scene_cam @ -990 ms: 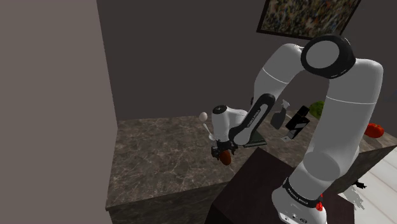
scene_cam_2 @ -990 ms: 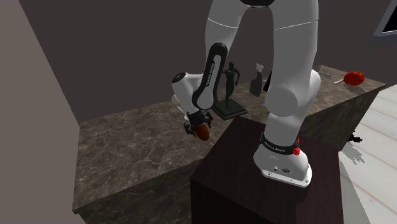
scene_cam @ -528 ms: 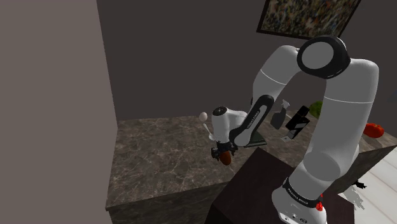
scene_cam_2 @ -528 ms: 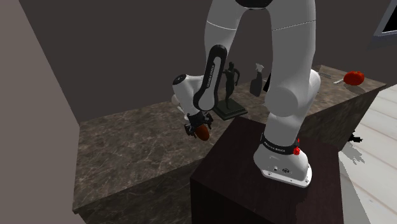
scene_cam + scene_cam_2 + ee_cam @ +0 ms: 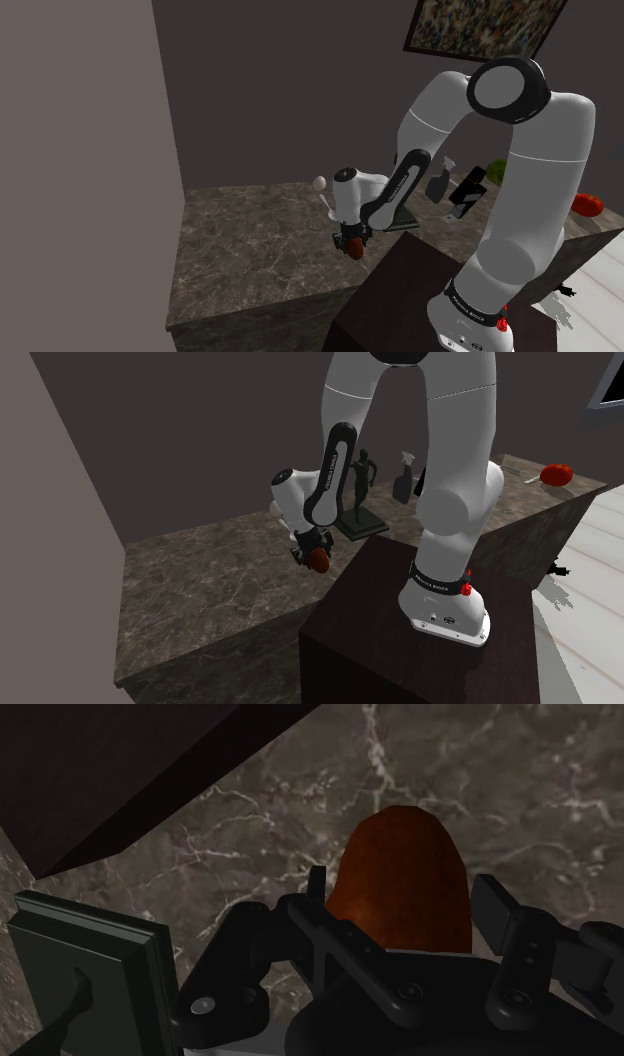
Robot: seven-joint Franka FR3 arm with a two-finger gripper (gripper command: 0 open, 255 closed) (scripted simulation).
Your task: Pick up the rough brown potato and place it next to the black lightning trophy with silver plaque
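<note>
A reddish-brown potato [image 5: 400,879] lies on the dark marble counter [image 5: 250,240], close to the stand's edge. My gripper [image 5: 405,892] reaches down over it with a black finger against each side, shut on it. The potato [image 5: 353,247] also peeks out under the hand [image 5: 318,557] in the exterior views. A black slanted trophy with a pale plaque [image 5: 467,191] stands farther back on the counter, partly behind the arm.
A dark figurine on a green-black base [image 5: 360,520] stands right beside the hand; its base [image 5: 90,964] is close to one finger. A spray bottle [image 5: 404,477], a red round thing [image 5: 556,474] and a green object [image 5: 497,170] sit farther along. The dark stand [image 5: 400,642] abuts the counter.
The fingers have closed in from wide apart onto the potato's sides. The hand has stayed almost in place over the counter.
</note>
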